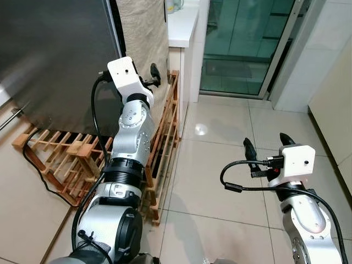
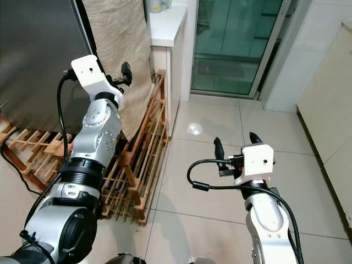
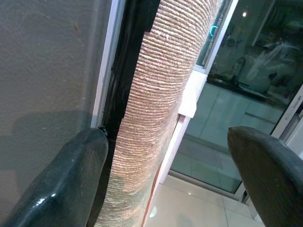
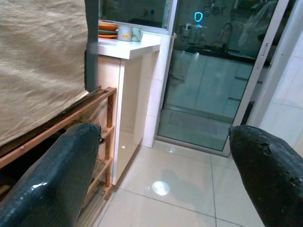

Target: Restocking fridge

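Two spread, empty grippers: left gripper raised at the fridge door's edge may snag the hanging woven cloth, while right gripper hovers over floor tiles

Fridge top and left side cut off by the frame edge

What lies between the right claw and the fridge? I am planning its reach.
In the left eye view, bare floor tile, then the wooden rack and the left arm lie between the right claw and the fridge.

head cam downward, wrist cams fwd
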Robot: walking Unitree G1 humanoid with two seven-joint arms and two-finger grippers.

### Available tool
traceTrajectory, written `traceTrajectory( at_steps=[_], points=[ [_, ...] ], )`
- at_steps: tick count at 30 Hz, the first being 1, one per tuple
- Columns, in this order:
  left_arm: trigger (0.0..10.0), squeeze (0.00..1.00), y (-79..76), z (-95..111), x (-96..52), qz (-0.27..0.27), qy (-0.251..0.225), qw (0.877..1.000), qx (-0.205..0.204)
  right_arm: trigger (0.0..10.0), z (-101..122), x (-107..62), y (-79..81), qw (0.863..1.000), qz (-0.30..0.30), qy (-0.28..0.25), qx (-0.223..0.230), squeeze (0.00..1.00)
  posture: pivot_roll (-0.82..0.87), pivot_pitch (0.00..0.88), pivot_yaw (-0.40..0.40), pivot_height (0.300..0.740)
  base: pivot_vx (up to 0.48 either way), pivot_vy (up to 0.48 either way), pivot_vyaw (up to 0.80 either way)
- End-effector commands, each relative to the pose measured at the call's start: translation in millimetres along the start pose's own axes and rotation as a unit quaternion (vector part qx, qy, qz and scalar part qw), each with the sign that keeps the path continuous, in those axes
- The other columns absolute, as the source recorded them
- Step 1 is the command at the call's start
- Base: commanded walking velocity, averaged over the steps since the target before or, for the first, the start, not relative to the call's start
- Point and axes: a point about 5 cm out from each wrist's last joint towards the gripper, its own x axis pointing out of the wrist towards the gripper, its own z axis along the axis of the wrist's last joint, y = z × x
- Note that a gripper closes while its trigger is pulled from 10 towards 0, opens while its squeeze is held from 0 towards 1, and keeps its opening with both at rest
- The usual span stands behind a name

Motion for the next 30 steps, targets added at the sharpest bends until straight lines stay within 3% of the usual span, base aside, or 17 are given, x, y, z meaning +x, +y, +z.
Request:
traceTrajectory(
  at_steps=[1, 11, 20, 22, 23, 28, 29, 30],
  points=[
    [10.0, 0.00, -2.5, 10.0, 1.0, -0.024, -0.017, 0.999, 0.015, 10.0, 5.8, 2.0, 0.2, 1.000, -0.002, -0.011, 0.003, 0.00, -0.20, 0.000, 0.056, 0.713, 0.000, 0.000, 0.00],
    [10.0, 0.00, 4.7, 18.1, -12.8, -0.046, -0.020, 0.999, 0.021, 10.0, 3.2, 4.1, 6.7, 1.000, 0.006, -0.012, 0.009, 0.00, -0.18, 0.000, 0.063, 0.713, 0.000, 0.000, 0.00],
    [10.0, 0.00, -4.2, 13.1, -22.1, -0.071, -0.003, 0.997, 0.005, 10.0, 1.9, 6.4, 6.8, 1.000, 0.010, -0.012, 0.009, 0.00, -0.17, 0.000, 0.061, 0.713, 0.000, 0.000, 0.00],
    [10.0, 0.00, -9.4, 10.7, -18.5, -0.081, 0.001, 0.997, 0.009, 10.0, 2.1, 7.1, 7.6, 1.000, 0.011, -0.012, 0.009, 0.00, -0.17, 0.000, 0.059, 0.713, 0.000, 0.000, 0.00],
    [10.0, 0.00, -19.5, 2.2, -13.0, -0.099, 0.022, 0.995, 0.005, 10.0, 1.6, 7.8, 8.5, 1.000, 0.012, -0.012, 0.010, 0.00, -0.18, 0.000, 0.061, 0.713, 0.000, 0.000, 0.00],
    [10.0, 0.00, -32.2, -3.9, -8.4, -0.124, 0.040, 0.991, 0.003, 10.0, 1.9, 8.6, 9.3, 1.000, 0.013, -0.014, 0.010, 0.00, -0.18, 0.000, 0.064, 0.713, 0.000, 0.000, 0.00],
    [10.0, 0.00, -48.5, -4.1, -4.9, -0.151, 0.046, 0.987, -0.002, 10.0, 3.7, 8.1, 10.0, 1.000, 0.011, -0.017, 0.010, 0.00, -0.20, 0.000, 0.079, 0.713, 0.000, 0.000, 0.00],
    [10.0, 0.00, -53.2, -3.1, -4.3, -0.159, 0.045, 0.986, -0.003, 10.0, 4.4, 7.6, 10.2, 1.000, 0.010, -0.018, 0.010, 0.00, -0.20, 0.000, 0.079, 0.713, 0.000, 0.000, 0.00]
  ],
)
